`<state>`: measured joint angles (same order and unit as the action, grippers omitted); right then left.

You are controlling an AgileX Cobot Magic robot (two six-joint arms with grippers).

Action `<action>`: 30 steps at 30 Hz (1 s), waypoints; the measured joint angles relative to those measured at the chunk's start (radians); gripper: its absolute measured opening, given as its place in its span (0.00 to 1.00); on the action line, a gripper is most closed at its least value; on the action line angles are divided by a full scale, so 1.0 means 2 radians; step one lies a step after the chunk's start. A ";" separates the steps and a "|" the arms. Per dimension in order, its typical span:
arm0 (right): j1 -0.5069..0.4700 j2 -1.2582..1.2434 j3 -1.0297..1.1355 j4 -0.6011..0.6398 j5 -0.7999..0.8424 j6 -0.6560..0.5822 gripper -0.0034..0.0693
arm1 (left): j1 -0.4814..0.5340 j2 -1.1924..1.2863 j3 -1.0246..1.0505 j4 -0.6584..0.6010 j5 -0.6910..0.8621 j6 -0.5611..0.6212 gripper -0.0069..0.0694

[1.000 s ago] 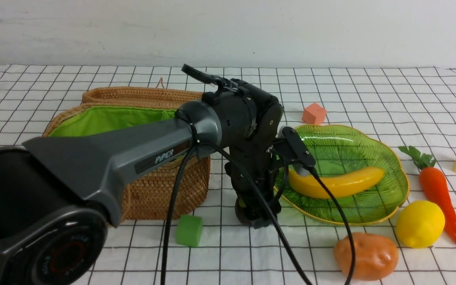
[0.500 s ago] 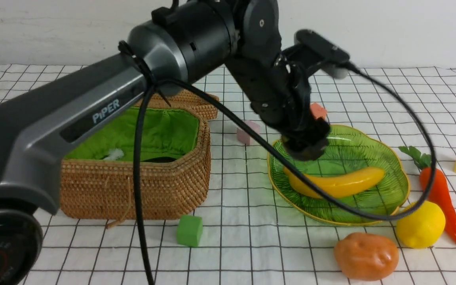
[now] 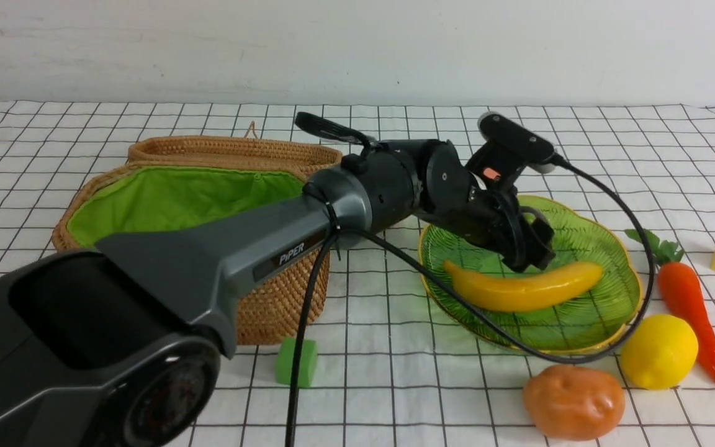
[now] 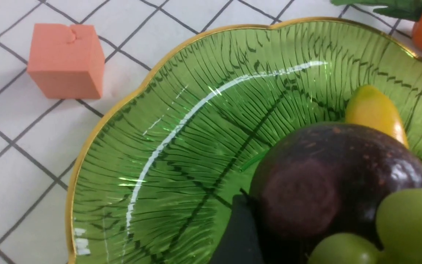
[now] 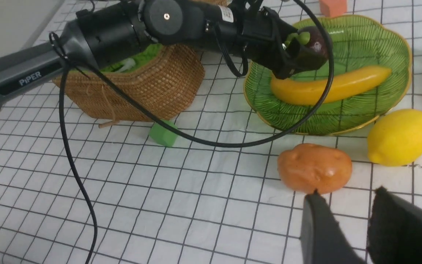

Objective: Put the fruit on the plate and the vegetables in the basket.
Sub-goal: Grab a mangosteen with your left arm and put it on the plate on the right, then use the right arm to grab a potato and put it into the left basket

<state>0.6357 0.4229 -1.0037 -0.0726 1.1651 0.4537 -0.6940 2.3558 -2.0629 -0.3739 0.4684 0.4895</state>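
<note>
— Step in hand?

— By the look of it, bringing the mangosteen (image 4: pixel 328 183) to the plate (image 3: pixel 581 226). Carried in the left gripper (image 3: pixel 530 247), jaws spread wide around it and seemingly gripping, not yet letting go.

— Where exactly?

— Hanging over the plate's far half, just above the banana (image 3: pixel 522 288), itself already lying across the plate's middle.

— And the other claw?

— Right gripper (image 5: pixel 346 194): parted a little, holding nothing. Poised high above the table, well back from the potato (image 5: pixel 314 168).

— Next move?

— Probably this: lower a touch, aim for bare glass beyond the banana rather than its back, then open fully and lift straight off. Round and glossy, so likely to roll. Better released low, well inside the rim.

— Anything to watch?

— The cable, hanging in the air in front of the plate. Worth keeping from dragging the plate or nudging the banana.

— Much left after that?

— Judging from here, plenty. Lemon (image 3: pixel 658 351) just off the plate's near right rim, waiting to go on. Potato by that same near rim and carrot (image 3: pixel 683 298) beside the right rim, both bound for the basket (image 3: pixel 277 298), standing to the plate's left. No telling the basket's contents from these views.
</note>
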 joint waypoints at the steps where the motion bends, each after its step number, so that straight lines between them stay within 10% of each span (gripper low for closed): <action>1: 0.000 0.000 0.000 0.001 0.001 0.000 0.36 | 0.000 0.000 0.000 0.002 -0.001 0.000 0.91; 13: 0.000 0.002 0.000 0.005 0.004 -0.016 0.37 | 0.000 -0.096 0.001 0.013 0.113 -0.014 0.88; 19: 0.000 0.058 0.000 0.011 0.050 -0.074 0.37 | 0.000 -0.183 0.001 0.029 0.241 -0.117 0.54; 22: 0.000 0.146 0.000 0.012 0.050 -0.134 0.37 | 0.000 -0.265 0.001 0.068 0.332 -0.181 0.15; 30: -0.008 0.327 0.000 0.006 -0.021 -0.232 0.37 | 0.000 -0.427 0.089 0.114 0.390 -0.231 0.07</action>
<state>0.6206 1.0764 -1.0045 -0.0607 1.1233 -0.0098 -0.6940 1.5023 -1.8843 -0.1461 1.2476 0.0280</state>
